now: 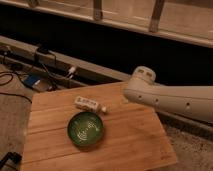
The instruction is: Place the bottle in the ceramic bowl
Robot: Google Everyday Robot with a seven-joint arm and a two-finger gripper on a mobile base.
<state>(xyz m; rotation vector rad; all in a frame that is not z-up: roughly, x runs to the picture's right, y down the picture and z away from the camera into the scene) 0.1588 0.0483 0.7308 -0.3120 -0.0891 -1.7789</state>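
Observation:
The bottle (pixel 90 104) is small and white with a printed label. It lies on its side on the wooden board (pixel 132 137), cap pointing right, just behind the ceramic bowl (pixel 86 129). The bowl is dark green and glossy with pale rings inside. It stands upright near the board's middle and holds nothing. A small gap separates bottle and bowl. My gripper is out of view. Only a white arm link (pixel 165 97) shows, reaching in from the right edge, with its rounded end above the board's back right corner.
The board is a table top above a speckled grey floor (pixel 192 145). Black cables and plugs (pixel 42 57) and a blue object (pixel 31 81) lie at the back left. A long ledge (pixel 85 67) runs diagonally behind the board, with a dark recess beyond it.

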